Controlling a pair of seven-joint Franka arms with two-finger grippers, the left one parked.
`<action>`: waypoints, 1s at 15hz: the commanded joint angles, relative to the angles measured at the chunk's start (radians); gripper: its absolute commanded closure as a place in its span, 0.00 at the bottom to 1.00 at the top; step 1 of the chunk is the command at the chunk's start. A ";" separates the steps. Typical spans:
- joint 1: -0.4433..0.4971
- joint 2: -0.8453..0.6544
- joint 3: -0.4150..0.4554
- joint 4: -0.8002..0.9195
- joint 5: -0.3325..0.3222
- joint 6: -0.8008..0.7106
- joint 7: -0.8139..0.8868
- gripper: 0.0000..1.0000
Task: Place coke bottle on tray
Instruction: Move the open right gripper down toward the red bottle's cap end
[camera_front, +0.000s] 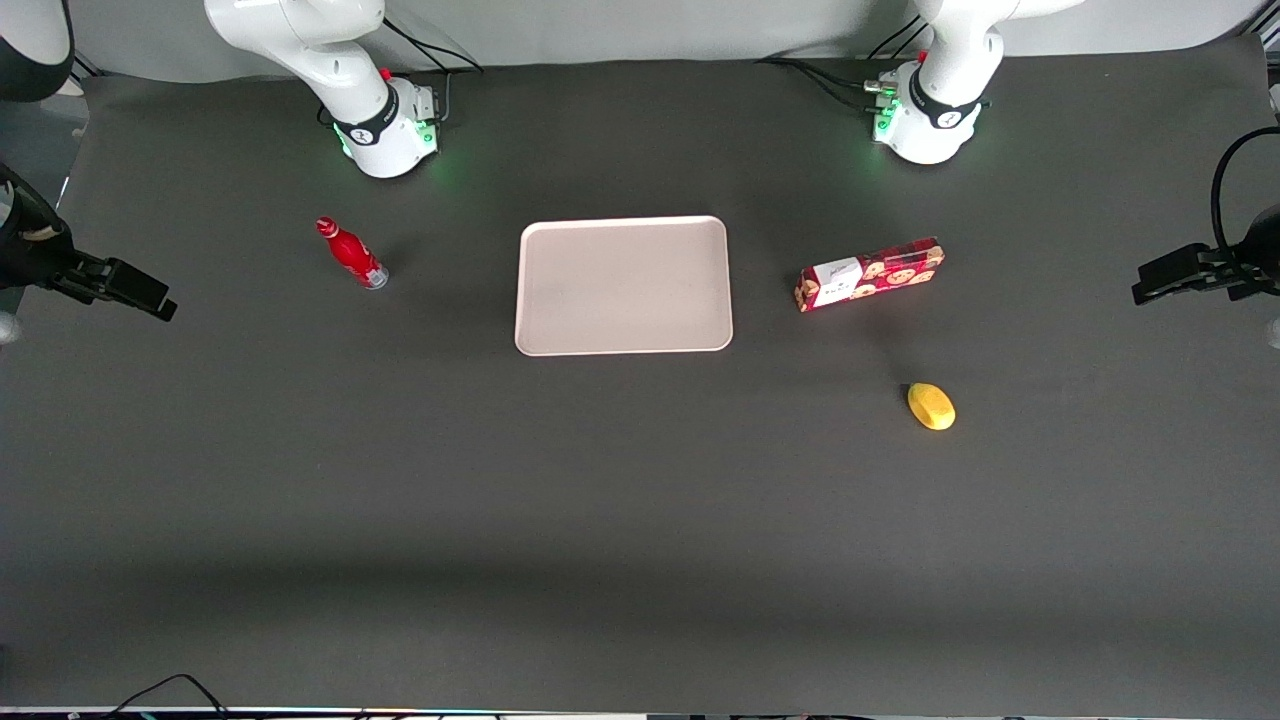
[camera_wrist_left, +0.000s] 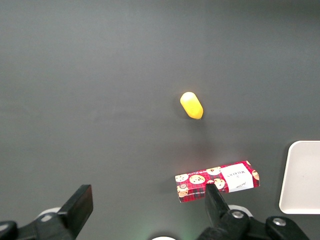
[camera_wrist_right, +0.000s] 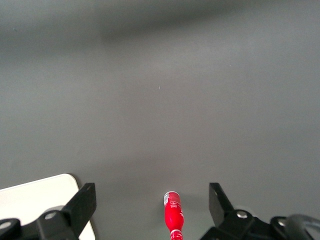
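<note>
Coke bottle (camera_front: 350, 254): stands on the dark bench (camera_front: 640, 520) toward the working arm's end, apart from the tray, red cap on, clear base down.
Tray (camera_front: 624, 286): pale beige, rounded corners, flat at mid-bench, nothing on it.
Gripper (camera_wrist_right: 150, 202): hangs high over the bench at the working arm's end, jaws spread wide, nothing between them, the bottle (camera_wrist_right: 173, 212) showing in the gap far below.
Front view only: takes in all four items at once, with the two arm bases lit green.
Right wrist view only: looks down past the two black fingers (camera_wrist_right: 80, 205) to the bottle and one corner of the tray (camera_wrist_right: 42, 187); box and yellow item are out of its frame.
Left wrist view only: shows the cookie box (camera_wrist_left: 217, 181), the yellow item (camera_wrist_left: 191, 105) and an edge of the tray (camera_wrist_left: 300, 177); the bottle is out of its frame.
Writing: the cookie box (camera_front: 869, 274) carries a white label panel, print too small to read; cookie pictures on red. The bottle's label is also unreadable.
Around: the yellow oval item (camera_front: 931, 406) lies nearer the front camera than the box, both toward the parked arm's end.
In the way: open bench between bottle and tray.
</note>
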 joint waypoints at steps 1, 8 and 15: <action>0.005 0.020 -0.009 0.047 0.017 -0.041 -0.011 0.00; 0.006 -0.064 0.026 -0.085 0.050 -0.205 -0.123 0.00; 0.005 -0.409 0.075 -0.768 0.056 0.106 -0.124 0.00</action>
